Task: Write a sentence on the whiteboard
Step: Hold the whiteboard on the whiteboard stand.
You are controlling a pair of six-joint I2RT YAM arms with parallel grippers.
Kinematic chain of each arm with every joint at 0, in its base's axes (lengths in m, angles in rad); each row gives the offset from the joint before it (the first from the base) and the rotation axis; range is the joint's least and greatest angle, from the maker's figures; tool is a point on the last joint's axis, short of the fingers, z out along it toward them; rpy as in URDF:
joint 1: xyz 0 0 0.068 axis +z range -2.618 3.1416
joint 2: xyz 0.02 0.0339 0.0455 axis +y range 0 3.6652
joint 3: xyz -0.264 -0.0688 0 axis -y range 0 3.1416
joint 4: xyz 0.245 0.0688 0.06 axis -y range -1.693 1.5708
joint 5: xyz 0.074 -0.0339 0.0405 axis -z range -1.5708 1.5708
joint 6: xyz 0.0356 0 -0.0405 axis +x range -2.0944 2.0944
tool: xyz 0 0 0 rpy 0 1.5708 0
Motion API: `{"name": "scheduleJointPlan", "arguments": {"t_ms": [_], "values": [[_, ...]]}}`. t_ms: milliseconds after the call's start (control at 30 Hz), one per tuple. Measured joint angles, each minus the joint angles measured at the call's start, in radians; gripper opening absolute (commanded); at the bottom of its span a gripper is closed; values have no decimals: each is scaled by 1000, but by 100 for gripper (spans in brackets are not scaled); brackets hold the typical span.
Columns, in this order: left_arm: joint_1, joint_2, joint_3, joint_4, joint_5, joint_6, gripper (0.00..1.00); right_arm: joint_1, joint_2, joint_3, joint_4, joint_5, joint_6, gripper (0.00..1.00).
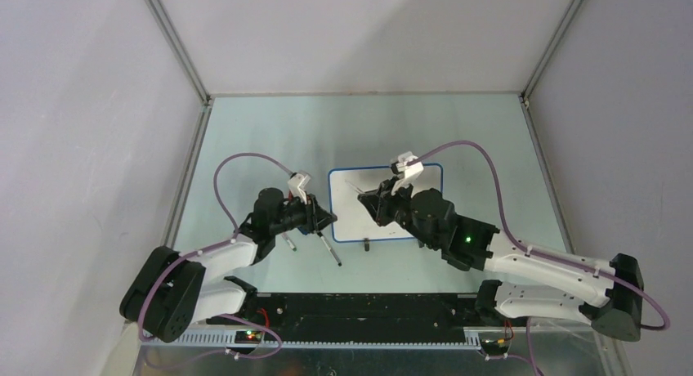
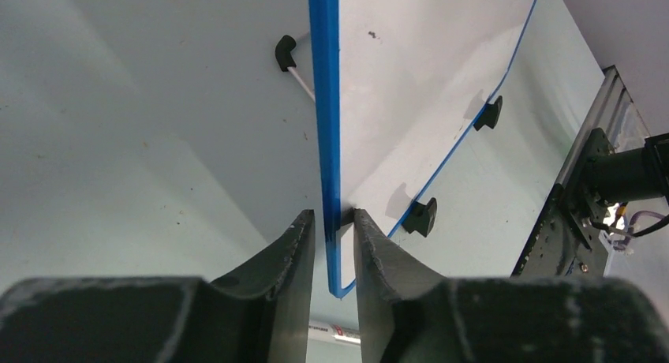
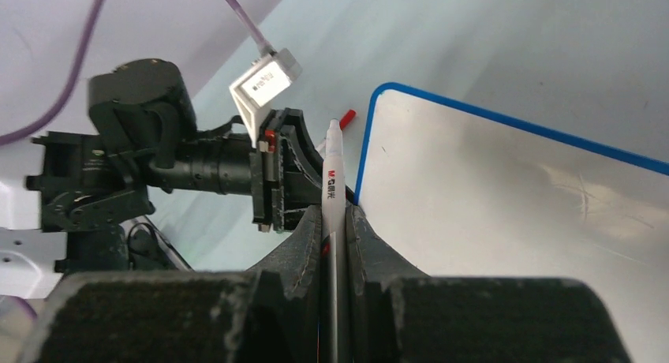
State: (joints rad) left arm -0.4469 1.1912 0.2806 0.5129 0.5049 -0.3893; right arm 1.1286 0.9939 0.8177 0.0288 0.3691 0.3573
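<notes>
Here there was one board (image 1: 347,221), lying near the middle of the table (image 1: 270,139) ahead of the two arms. Its long axis ran left to right in the top view. Its two black feet (image 2: 420,217) (image 2: 489,112) sat on the near long edge, though only one foot (image 1: 366,245) showed clearly from above.

There were three pens. One pen (image 3: 332,174) was clamped tight between the fingers of the right gripper (image 3: 335,213). It lay along the fingers, with its tip past them toward the left arm. From above, the right gripper (image 1: 368,200) hung over the left half of the board, and the tip was clear of the surface. The two loose pens (image 1: 288,243) (image 1: 329,251) lay on the table just beside the board's near left corner, under the left arm.

The left gripper (image 2: 331,215) had its two fingers drawn in narrow on either side of the blue rim (image 2: 325,102) at that corner. The rim ran straight away between them, seen edge-on. Whether the pads actually pinched it could not be told. From above, the left gripper (image 1: 325,221) met the board's left short edge.
</notes>
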Motion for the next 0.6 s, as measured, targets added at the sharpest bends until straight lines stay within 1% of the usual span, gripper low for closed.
{"name": "scheduleJointPlan", "arguments": {"t_ms": [100, 467, 600], "values": [[0, 0, 10, -14, -4, 0, 22, 1, 42, 17, -14, 17, 0, 0], [0, 10, 24, -33, -4, 6, 23, 15, 92, 39, -22, 62, -4, 0], [0, 10, 24, -35, -3, 7, 20, 23, 113, 58, -25, 77, -11, 0]]}}
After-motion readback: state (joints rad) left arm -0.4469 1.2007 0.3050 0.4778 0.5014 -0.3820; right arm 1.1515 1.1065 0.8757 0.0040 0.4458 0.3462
